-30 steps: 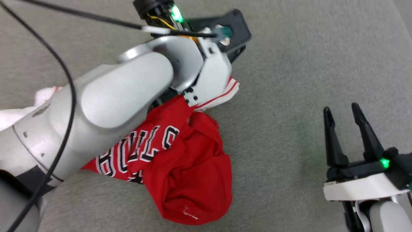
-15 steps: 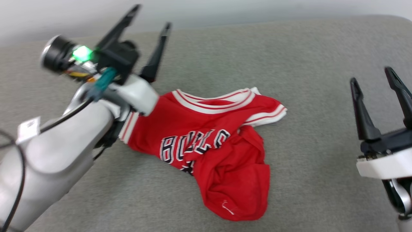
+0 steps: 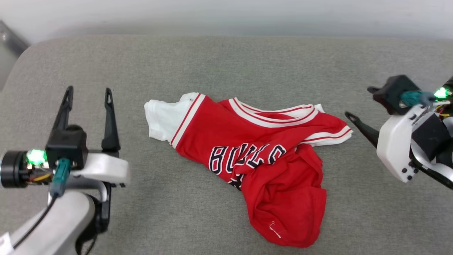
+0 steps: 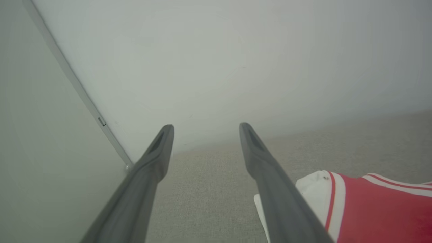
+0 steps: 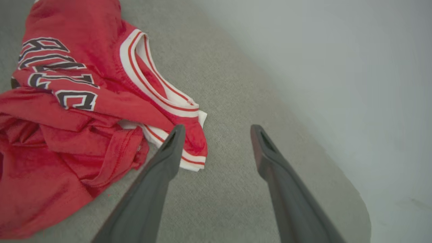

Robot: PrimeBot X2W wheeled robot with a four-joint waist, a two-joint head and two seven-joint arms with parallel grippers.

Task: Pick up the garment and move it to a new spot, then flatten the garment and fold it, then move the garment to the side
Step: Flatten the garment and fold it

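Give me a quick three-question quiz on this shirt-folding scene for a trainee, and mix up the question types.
1. True or false: the left gripper is gripping the garment.
2. Multiple choice: the garment on the grey surface is A) spread out flat, B) crumpled, with its lower part bunched up, C) neatly folded.
3. Fill in: the right gripper, near the striped sleeve edge, is ____ (open or shut).

Key
1. False: it is open and apart from the garment.
2. B.
3. Open.
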